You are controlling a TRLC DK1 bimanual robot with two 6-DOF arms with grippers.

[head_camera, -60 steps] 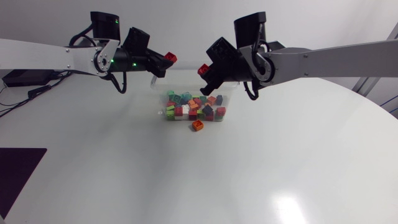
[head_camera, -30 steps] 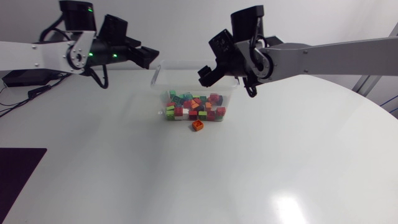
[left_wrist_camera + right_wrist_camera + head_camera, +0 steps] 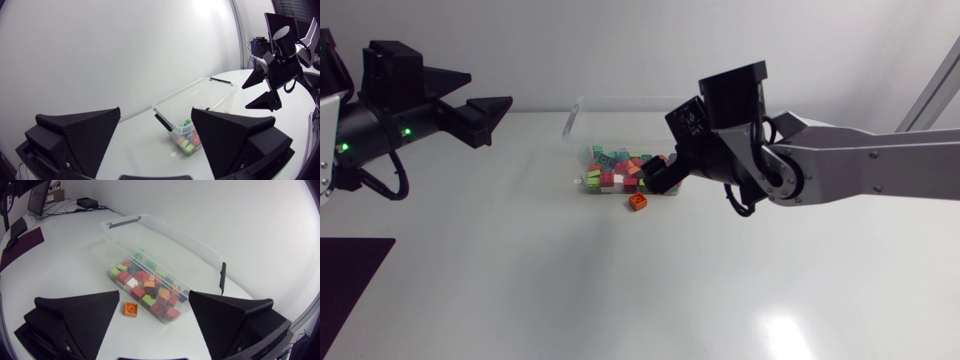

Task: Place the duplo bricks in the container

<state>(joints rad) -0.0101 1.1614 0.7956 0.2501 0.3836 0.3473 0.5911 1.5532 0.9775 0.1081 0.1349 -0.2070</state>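
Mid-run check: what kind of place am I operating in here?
Most likely a robotics lab test bench. The left arm and right arm work over a plain white table with a clear container of duplo bricks and one loose orange brick beside it.

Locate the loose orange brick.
In the head view, the orange brick lies on the table just outside the near wall of the container, beside the right gripper.

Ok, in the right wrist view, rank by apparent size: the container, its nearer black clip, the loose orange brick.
1. container, by far.
2-3. nearer black clip and loose orange brick look alike: clip longer, brick wider.
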